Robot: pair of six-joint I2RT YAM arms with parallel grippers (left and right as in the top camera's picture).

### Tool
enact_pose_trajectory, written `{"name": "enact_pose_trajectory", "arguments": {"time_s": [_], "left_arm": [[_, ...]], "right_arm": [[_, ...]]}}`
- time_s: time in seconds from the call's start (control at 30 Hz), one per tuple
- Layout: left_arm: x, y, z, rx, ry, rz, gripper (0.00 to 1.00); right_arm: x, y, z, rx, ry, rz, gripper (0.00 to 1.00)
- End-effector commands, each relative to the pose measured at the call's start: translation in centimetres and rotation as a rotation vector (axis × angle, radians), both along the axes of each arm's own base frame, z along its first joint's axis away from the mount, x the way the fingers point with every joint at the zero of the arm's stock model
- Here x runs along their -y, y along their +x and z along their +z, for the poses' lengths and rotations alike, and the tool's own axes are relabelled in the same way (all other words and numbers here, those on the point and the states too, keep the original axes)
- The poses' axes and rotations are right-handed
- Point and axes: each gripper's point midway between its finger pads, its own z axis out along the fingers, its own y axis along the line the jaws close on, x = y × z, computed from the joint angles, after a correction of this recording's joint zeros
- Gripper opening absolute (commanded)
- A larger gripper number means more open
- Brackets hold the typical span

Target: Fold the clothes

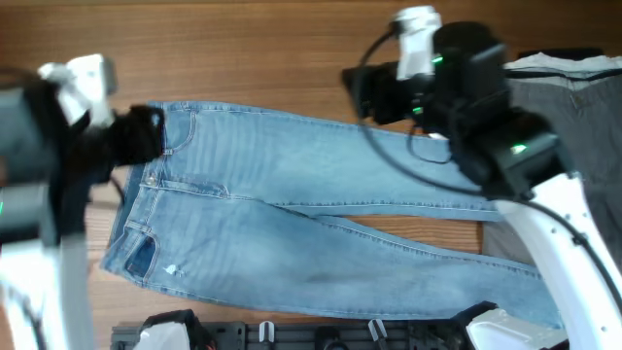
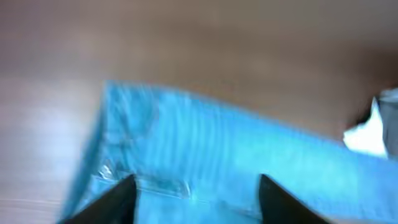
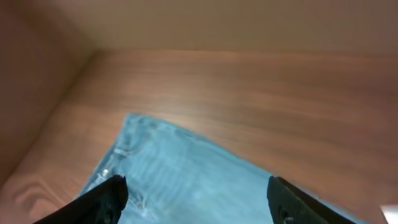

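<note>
Jeans (image 1: 292, 224) on table (image 1: 243, 49), dark grey garment (image 1: 573, 146) by leg ends, left gripper (image 2: 196, 185) and right gripper (image 3: 196, 185) parted, empty

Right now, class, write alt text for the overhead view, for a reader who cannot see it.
Light blue jeans lie spread flat on a wooden table, waistband to the left, legs running right. The left arm's claw is at the waistband; the right arm hangs above the upper leg, beside a dark grey garment at the right edge.
</note>
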Motion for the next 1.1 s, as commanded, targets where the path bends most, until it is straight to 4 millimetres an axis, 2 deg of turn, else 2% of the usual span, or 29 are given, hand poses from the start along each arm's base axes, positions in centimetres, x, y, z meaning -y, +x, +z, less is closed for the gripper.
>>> {"name": "enact_pose_trajectory", "arguments": {"time_s": [0.0,0.07,0.1,0.13,0.17,0.2,0.23,0.3,0.4,0.43,0.5,0.57,0.63,0.7,0.77,0.8,0.83,0.87,0.93,0.97,1.03,1.07], "left_arm": [[1.6,3.8,-8.3,-0.286,-0.163,-0.071,0.35],[1.3,5.9,-14.8,-0.465,-0.196,-0.061,0.24],[1.2,6.4,-17.0,-0.52,-0.206,-0.058,0.15],[0.9,7.1,-20.7,-0.602,-0.223,-0.047,0.04],[0.6,7.4,-22.5,-0.635,-0.23,-0.032,0.04],[-0.2,8.0,-25.1,-0.674,-0.242,0.018,0.04],[-1.6,8.6,-27.6,-0.704,-0.229,0.094,0.04],[-4.7,9.3,-31.0,-0.721,-0.176,0.205,0.04],[-9.2,9.6,-34.4,-0.72,-0.121,0.307,0.04],[-10.9,9.2,-35.4,-0.729,-0.105,0.366,0.04],[-15.7,7.3,-37.6,-0.772,-0.078,0.546,0.04],[-19.6,5.3,-38.7,-0.784,-0.103,0.652,0.04],[-25.1,2.9,-38.4,-0.757,-0.108,0.791,0.04],[-30.3,0.2,-37.2,-0.721,-0.157,0.924,0.04],[-33.8,-1.7,-35.5,-0.656,-0.276,1.007,0.04],[-34.6,-1.5,-34.6,-0.597,-0.36,1.009,0.04],[-35.1,-0.3,-32.6,-0.487,-0.484,0.974,0.08],[-35.1,1.7,-29.1,-0.358,-0.521,0.844,0.12],[-34.3,3.6,-25.7,-0.273,-0.495,0.749,0.14],[-33.1,5.0,-23.5,-0.239,-0.457,0.699,0.15],[-30.0,6.9,-21.1,-0.226,-0.399,0.585,0.17],[-28.1,7.7,-20.0,-0.229,-0.37,0.522,0.17]], "right_arm": [[4.1,1.0,-1.7,-0.123,0.042,-0.171,0.78],[5.3,1.0,-2.7,-0.164,0.028,-0.202,0.79],[5.4,0.9,-2.9,-0.175,0.024,-0.207,0.79],[5.6,0.8,-3.4,-0.191,0.016,-0.211,0.79],[5.7,0.8,-3.6,-0.198,0.01,-0.216,0.79],[6.0,0.8,-4.0,-0.207,-0.004,-0.229,0.79],[6.1,0.9,-4.3,-0.216,-0.016,-0.237,0.8],[6.1,1.1,-4.9,-0.231,-0.021,-0.237,0.8],[6.1,1.7,-6.2,-0.261,-0.04,-0.25,0.8],[6.1,2.0,-6.9,-0.276,-0.049,-0.252,0.8],[6.0,2.6,-8.5,-0.313,-0.068,-0.253,0.8],[5.9,3.1,-9.8,-0.346,-0.081,-0.253,0.8],[5.8,3.4,-10.8,-0.37,-0.091,-0.253,0.8],[5.7,3.6,-11.8,-0.388,-0.113,-0.242,0.82],[5.8,3.5,-13.1,-0.425,-0.136,-0.238,0.82],[5.8,3.7,-13.9,-0.444,-0.143,-0.238,0.82],[5.7,3.9,-15.0,-0.471,-0.154,-0.238,0.8],[5.5,4.1,-16.8,-0.521,-0.166,-0.234,0.77],[5.3,4.1,-17.6,-0.543,-0.165,-0.226,0.74],[5.3,4.1,-18.0,-0.55,-0.168,-0.226,0.72],[4.8,4.1,-17.9,-0.545,-0.166,-0.184,0.7],[3.5,3.8,-17.7,-0.526,-0.154,-0.068,0.69]]}}
